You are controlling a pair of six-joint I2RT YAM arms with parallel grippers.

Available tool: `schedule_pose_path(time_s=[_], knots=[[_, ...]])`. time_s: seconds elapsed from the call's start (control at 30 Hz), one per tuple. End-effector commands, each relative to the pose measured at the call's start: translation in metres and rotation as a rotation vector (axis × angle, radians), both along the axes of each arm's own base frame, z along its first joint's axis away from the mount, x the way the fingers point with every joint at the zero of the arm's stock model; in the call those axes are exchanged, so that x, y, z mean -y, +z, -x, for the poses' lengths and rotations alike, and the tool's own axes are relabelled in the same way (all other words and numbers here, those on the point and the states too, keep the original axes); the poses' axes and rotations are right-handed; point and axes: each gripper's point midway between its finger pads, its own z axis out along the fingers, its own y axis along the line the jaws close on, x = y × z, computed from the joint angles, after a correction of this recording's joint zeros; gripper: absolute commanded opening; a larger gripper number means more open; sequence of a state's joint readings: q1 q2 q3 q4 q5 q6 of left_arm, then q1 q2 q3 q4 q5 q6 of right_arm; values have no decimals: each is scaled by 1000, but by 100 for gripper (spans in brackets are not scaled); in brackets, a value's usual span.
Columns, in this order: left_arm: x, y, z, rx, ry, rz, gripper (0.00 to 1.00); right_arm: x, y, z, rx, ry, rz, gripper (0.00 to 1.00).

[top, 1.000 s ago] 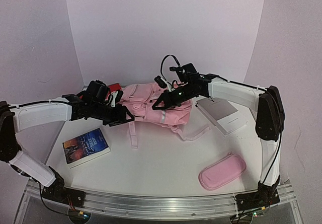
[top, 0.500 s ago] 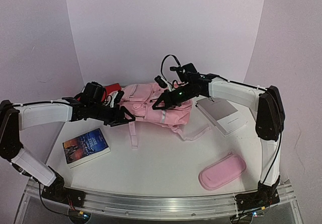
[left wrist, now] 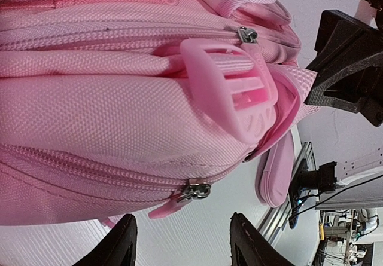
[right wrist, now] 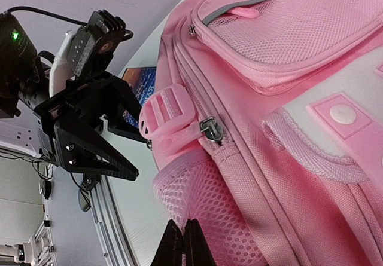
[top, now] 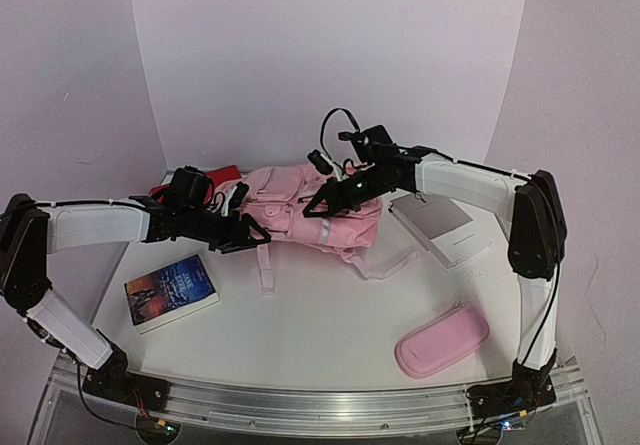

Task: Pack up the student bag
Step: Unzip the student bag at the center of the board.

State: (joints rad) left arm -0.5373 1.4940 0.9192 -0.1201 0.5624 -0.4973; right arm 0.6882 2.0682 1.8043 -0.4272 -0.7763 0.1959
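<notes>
A book [top: 170, 290] is lying near the left edge of the tabletop, cover facing up. Beside it the left gripper [top: 256, 236] is hovering at the left side of the student bag [top: 282, 197], its jaws standing partly apart with nothing between them. The bag is lying on its back at the far edge of the tabletop, about the middle, with one strap trailing toward the near edge. I am judging it to be soft and light: the fabric is sagging and folding, so it will probably give way under a push and not keep its mouth open by itself. The zip pull [left wrist: 194, 189] is small and hard, the plastic buckle [left wrist: 230, 89] is stiff, and these or a fold of cloth beside a zip are seeming the best places to take hold. The right gripper [top: 308, 208] is pointing at the bag's front beside the mesh pocket [right wrist: 203, 206], jaws pressed together; whether they are pinching cloth I cannot tell. Further right a flat white box [top: 440, 227] is lying near the bag, and a pink pencil case [top: 442, 340] is resting toward the near right corner.
</notes>
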Motion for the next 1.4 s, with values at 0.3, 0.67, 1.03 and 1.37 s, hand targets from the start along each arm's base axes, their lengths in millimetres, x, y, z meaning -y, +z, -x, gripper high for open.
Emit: schedule_pose_path(time_s=[0.3,0.67,1.03,1.37], knots=[[15,2,-14,49,-32,66,46,-5,92,8,121,56,-174,0],[13,16,-25,103,8,78,24,-8,88,6,116,61,-167,0],[5,30,-16,97,30,78,0,-3,81,2,121,51,-144,0],[-53,18,6,15,244,-131,0,39,53,-8,217,61,-3,0]])
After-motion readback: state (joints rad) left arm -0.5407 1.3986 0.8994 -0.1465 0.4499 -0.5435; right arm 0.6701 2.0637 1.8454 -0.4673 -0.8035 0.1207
